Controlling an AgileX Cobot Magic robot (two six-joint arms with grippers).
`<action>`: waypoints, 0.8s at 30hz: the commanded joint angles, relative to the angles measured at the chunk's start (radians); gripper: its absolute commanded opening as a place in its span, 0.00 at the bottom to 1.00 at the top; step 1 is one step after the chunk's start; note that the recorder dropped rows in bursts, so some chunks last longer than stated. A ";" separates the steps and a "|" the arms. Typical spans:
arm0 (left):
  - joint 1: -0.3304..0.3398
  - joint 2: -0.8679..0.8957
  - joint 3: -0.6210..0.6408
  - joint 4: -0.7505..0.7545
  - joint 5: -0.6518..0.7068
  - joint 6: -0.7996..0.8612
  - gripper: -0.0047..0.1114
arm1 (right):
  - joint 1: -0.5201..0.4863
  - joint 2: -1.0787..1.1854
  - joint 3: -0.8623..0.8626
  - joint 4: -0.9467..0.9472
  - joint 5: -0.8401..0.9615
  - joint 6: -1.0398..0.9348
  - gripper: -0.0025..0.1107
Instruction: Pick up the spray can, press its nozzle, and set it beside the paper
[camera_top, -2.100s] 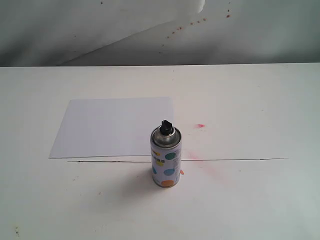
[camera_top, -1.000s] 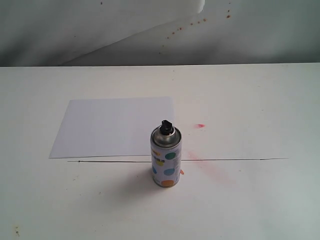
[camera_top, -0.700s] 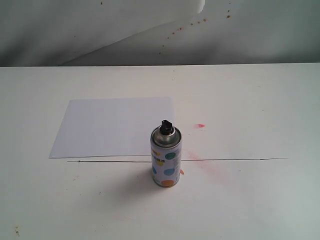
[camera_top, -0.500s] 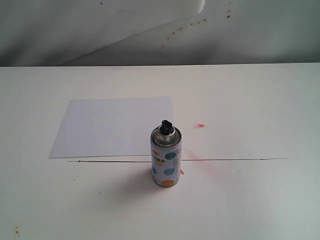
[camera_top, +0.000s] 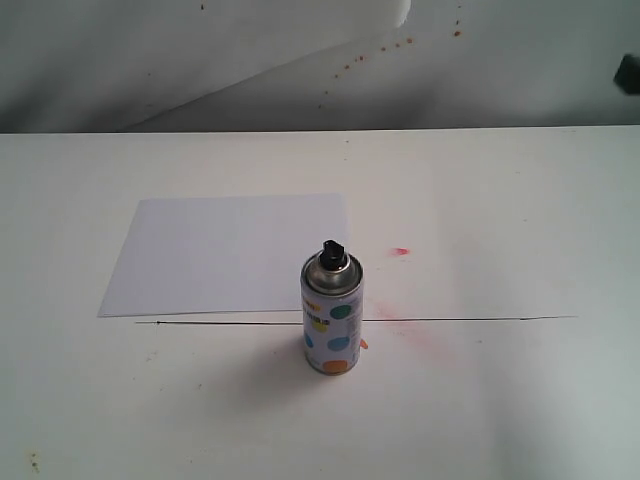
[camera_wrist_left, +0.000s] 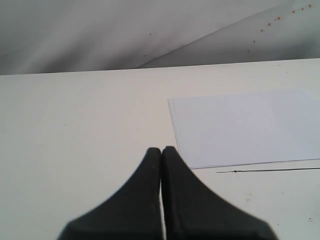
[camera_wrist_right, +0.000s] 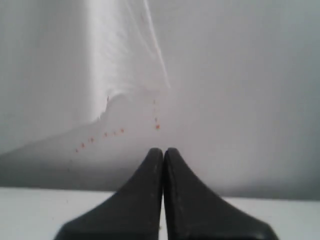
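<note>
Two grippers, both clenched on nothing. The black left gripper (camera_wrist_left: 161, 150) hangs short of the flat white paper sheet (camera_top: 225, 255). The dotted white spray can (camera_top: 332, 320) stands upright by the sheet's near right corner, its black nozzle (camera_top: 332, 250) exposed for pressing. The black right gripper (camera_wrist_right: 163, 151) faces the wall. New this instant: a dark shape (camera_top: 628, 72) at the right edge, probably that arm.

The white surface (camera_top: 500, 200) stretches out ahead of the left hand (camera_wrist_left: 161, 149). A thin black line (camera_top: 450, 319) runs across it, and one end of the line shows just beyond that hand's tips. A faint pink smear (camera_top: 428, 340) crosses the line. A small red spot (camera_top: 401, 251) sits farther from the hand. Tiny dark specks (camera_top: 35, 462) mark the near edge. Ahead of the right hand (camera_wrist_right: 163, 149) hangs a creased grey backdrop (camera_wrist_right: 225, 75) dotted with red flecks (camera_wrist_right: 156, 126).
</note>
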 joint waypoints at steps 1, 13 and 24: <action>0.002 -0.004 0.005 0.000 -0.014 -0.003 0.04 | -0.006 0.107 0.051 -0.021 -0.041 -0.010 0.02; 0.002 -0.004 0.005 0.000 -0.014 -0.003 0.04 | -0.006 0.144 0.248 -0.129 -0.144 0.055 0.02; 0.002 -0.004 0.005 0.000 -0.014 -0.003 0.04 | -0.005 0.148 0.269 -0.483 -0.248 0.196 0.02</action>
